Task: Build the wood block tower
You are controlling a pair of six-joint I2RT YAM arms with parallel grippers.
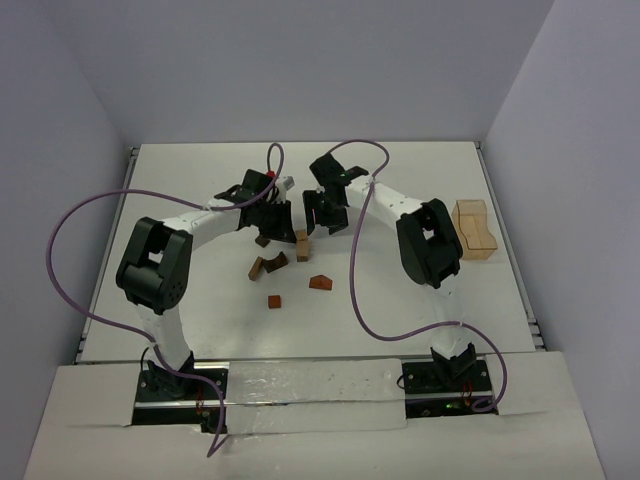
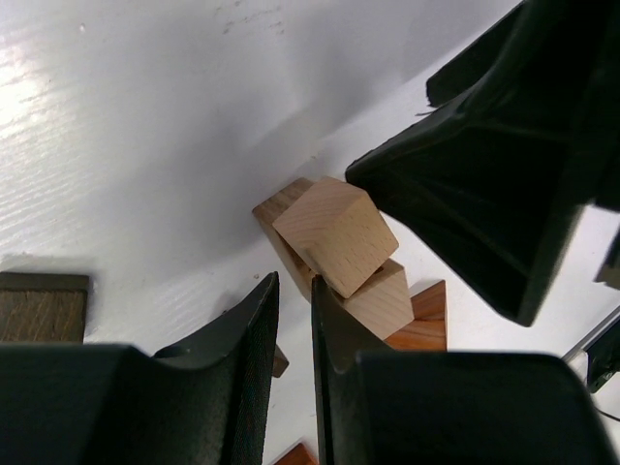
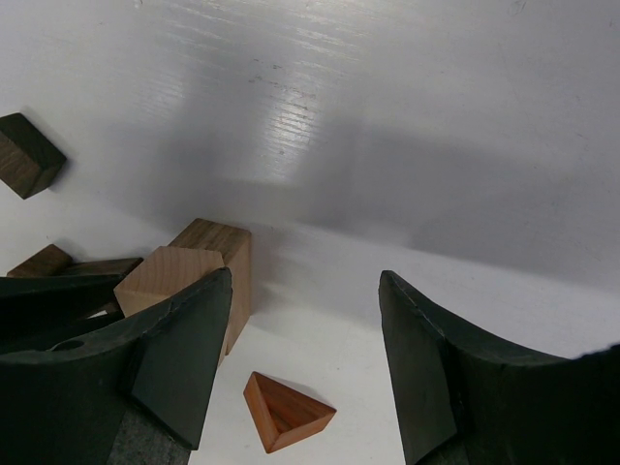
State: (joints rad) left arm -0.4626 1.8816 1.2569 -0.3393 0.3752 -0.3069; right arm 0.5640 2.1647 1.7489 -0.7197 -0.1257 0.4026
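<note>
Right end effector (image 3: 302,281) released, empty; left end effector (image 2: 294,291) clenched, empty. Top cube (image 2: 334,237) sits skewed just ahead of it: best nudge slowly, square w/ tower (image 2: 383,300).

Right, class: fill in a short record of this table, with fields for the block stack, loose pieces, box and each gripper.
stack: short stack of tan wooden blocks, top pale cube askew
loose pieces: reddish-brown wooden wedge, small reddish wooden cube, dark brown wooden block
box: light-tan open wooden box, near the right edge of the white table, apart from the blocks
left gripper: shut, empty, beside the stack
right gripper: open, empty, beside the stack
</note>
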